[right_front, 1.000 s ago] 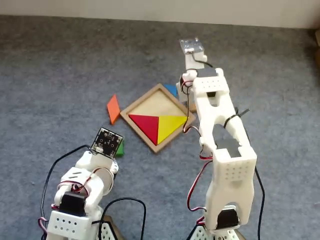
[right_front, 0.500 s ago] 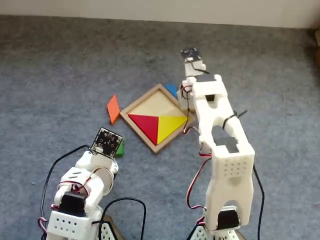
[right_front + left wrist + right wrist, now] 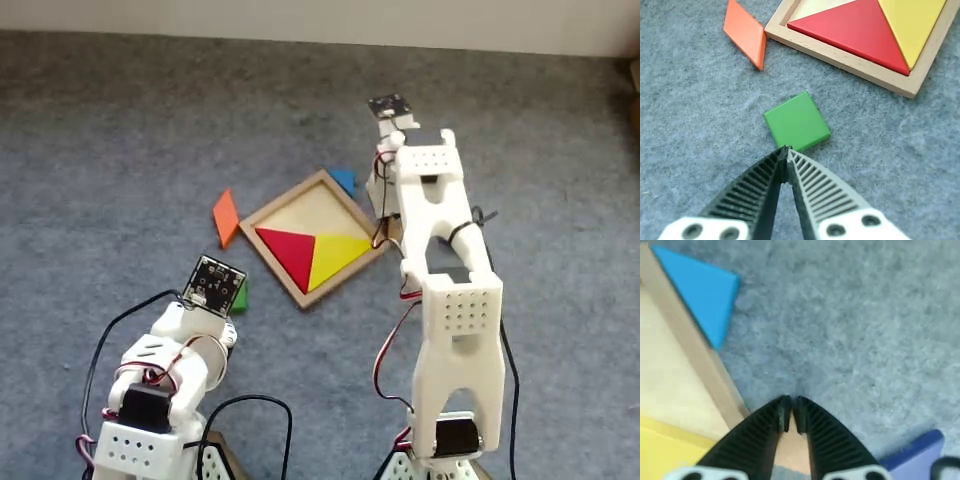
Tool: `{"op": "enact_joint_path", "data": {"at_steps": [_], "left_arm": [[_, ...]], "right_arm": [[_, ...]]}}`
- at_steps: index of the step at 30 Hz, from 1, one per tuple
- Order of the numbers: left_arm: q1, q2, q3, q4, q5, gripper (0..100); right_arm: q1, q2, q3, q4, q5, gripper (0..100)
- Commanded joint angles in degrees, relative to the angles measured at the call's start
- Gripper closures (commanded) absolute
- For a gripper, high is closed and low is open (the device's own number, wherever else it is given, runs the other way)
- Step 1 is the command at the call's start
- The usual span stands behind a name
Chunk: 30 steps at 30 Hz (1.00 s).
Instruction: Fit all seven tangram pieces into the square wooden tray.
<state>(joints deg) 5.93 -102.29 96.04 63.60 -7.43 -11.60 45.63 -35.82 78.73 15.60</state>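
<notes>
High view: I see the square wooden tray point(image 3: 290, 205) mid-tabletop on grey felt. The red triangle point(image 3: 288, 252) and yellow triangle point(image 3: 335, 255) lie flat inside, and an arm hides its right corner.
Left wrist: left gripper point(image 3: 786, 155) pinched closed, empty, tips at the green square point(image 3: 797, 121).
Right wrist: right gripper point(image 3: 790, 412) closed to a slit by the tray corner. A dark-blue piece point(image 3: 915, 455) is cut off.

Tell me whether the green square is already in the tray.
No, the green square lies flat on the carpet, apart from the tray.
</notes>
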Motion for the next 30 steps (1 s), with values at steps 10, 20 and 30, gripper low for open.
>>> {"op": "enact_joint_path", "data": {"at_steps": [10,20,30], "left_arm": [[-0.13,-0.92,1.1,0.26,0.26,99],[-0.13,-0.92,1.1,0.26,0.26,99],[-0.13,-0.92,1.1,0.26,0.26,99]], "right_arm": [[-3.38,-4.7,-14.37,21.58,0.7,99.1],[-2.95,-6.81,-10.59,22.2,12.4,85.0],[-1.36,-6.2,-6.81,22.11,23.82,76.2]]}}
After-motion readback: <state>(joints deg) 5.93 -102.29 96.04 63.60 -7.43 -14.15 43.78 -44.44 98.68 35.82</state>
